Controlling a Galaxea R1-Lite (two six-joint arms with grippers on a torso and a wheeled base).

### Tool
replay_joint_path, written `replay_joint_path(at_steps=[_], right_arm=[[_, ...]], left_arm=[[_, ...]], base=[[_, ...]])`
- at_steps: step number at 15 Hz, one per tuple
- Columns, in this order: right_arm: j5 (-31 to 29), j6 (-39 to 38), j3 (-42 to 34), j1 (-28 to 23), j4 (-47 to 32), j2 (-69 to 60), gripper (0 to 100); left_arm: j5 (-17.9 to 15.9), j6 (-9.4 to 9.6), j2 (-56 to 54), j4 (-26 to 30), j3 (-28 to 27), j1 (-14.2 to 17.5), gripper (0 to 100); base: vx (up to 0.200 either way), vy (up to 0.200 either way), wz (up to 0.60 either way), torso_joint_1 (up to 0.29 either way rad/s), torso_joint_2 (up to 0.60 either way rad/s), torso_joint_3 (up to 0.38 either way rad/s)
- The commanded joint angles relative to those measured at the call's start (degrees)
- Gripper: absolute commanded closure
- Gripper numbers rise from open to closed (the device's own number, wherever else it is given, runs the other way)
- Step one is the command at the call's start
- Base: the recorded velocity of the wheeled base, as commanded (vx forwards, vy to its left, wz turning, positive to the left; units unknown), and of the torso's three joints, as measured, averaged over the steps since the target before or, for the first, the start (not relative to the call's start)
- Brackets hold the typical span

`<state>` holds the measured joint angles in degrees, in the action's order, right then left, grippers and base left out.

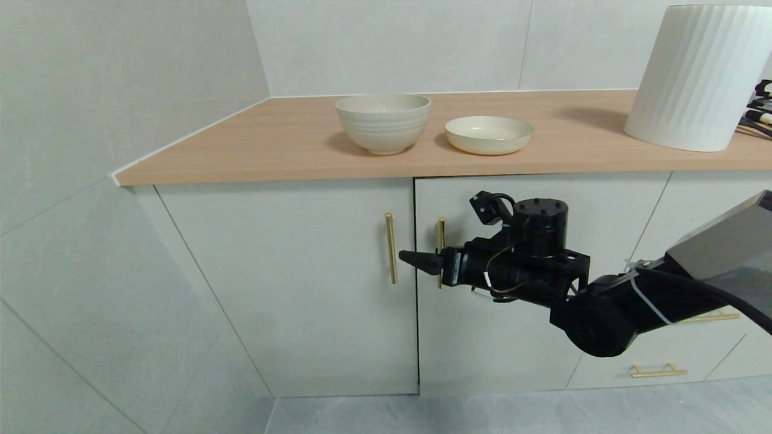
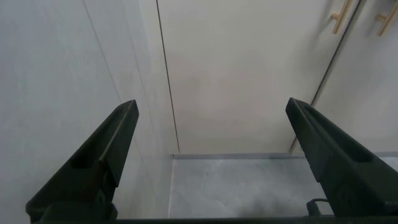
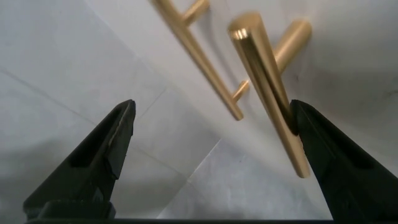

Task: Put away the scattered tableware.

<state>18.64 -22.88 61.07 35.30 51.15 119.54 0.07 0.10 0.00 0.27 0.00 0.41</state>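
Note:
A cream bowl (image 1: pixel 382 123) and a shallow cream dish (image 1: pixel 488 134) stand side by side on the wooden countertop (image 1: pixel 253 150). Below them are two shut cabinet doors with vertical gold handles. My right gripper (image 1: pixel 416 260) is at the right door's handle (image 1: pixel 441 238). In the right wrist view this gripper (image 3: pixel 211 149) is open, and the near gold handle (image 3: pixel 267 87) runs between its fingers, close against one fingertip (image 3: pixel 329 162). The left door's handle (image 3: pixel 196 56) lies farther off. My left gripper (image 2: pixel 211 155) hangs open and empty, low before the left cabinet door (image 2: pixel 242 81).
A tall white ribbed cylinder (image 1: pixel 699 75) stands on the counter's right end, with dark items behind it. Tiled wall closes off the left side. Drawer fronts with gold pulls (image 1: pixel 658 371) sit lower right. Grey floor (image 2: pixel 236 186) runs below the cabinets.

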Motion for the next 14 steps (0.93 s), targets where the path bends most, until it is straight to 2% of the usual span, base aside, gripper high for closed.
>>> replay_joint_path(at_steps=[1,6,13,14], right_arm=[[0.78,0.03,-1.49,0.03,0.09,-2.91,0],[1.84,0.03,-6.41,3.63,-0.18,-6.69,0],[3.95,0.12,-18.10,6.18,-0.26,-16.62,0],[4.48,0.12,-22.23,6.44,-0.26,-19.26,0]], left_arm=[[0.01,-0.01,0.00,0.00,0.00,0.02,0],[0.01,-0.01,0.00,0.00,0.00,0.02,0],[0.01,-0.01,0.00,0.00,0.00,0.02,0],[0.01,-0.01,0.00,0.00,0.00,0.02,0]], base=[[0.000,0.000,0.00,0.000,0.00,0.000],[0.000,0.000,0.00,0.000,0.00,0.000],[0.000,0.000,0.00,0.000,0.00,0.000],[0.000,0.000,0.00,0.000,0.00,0.000]])
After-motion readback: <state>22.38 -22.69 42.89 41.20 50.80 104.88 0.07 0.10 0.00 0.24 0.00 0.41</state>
